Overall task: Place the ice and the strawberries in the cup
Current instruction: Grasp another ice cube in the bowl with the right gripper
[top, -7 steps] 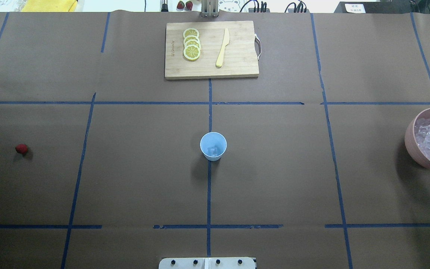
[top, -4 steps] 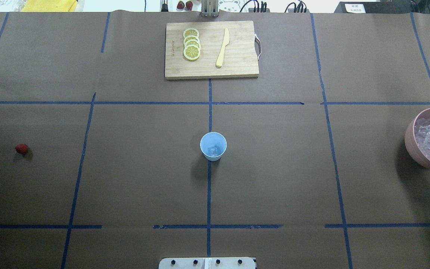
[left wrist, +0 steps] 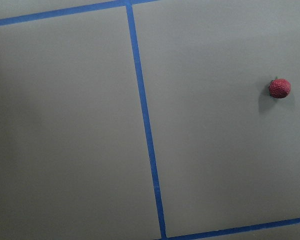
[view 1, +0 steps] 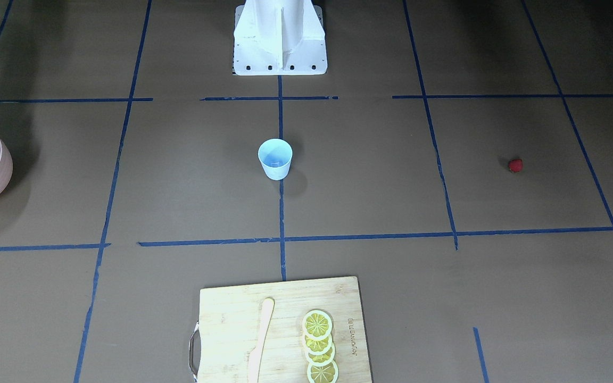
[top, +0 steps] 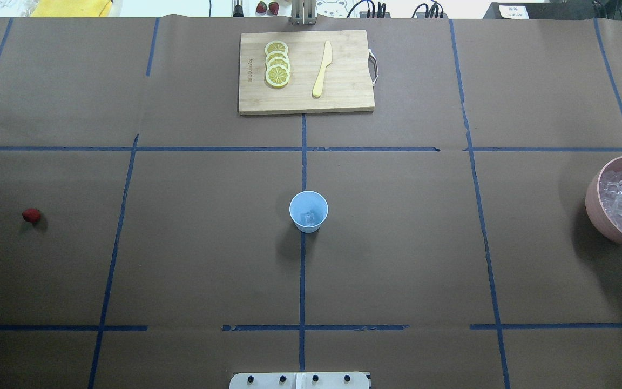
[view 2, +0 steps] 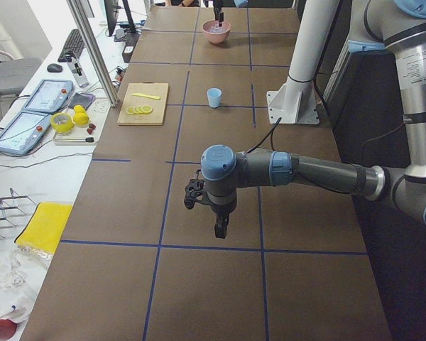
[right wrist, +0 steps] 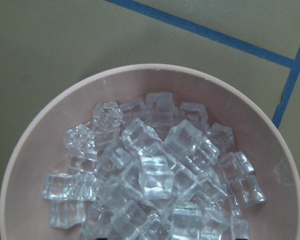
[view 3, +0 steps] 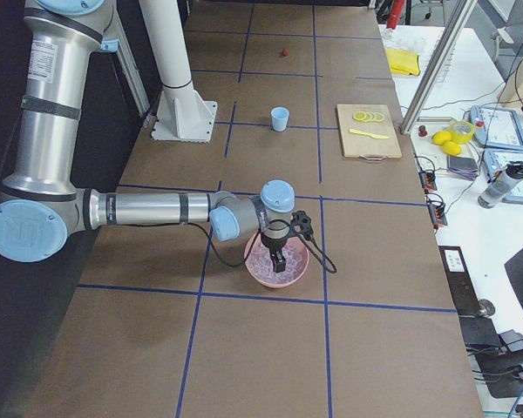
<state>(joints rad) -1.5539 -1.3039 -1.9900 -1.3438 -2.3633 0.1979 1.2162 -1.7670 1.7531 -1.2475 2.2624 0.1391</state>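
Low over ice in pink bowl, overhead view's right edge: right end effector; spread wide; whether starting to close, cannot tell.

Overhead view looks forward over my shoulders; front view faces me; both share the cup. End views look along the table. Wrist cameras look down: left on strawberry, right, closer, on ice.
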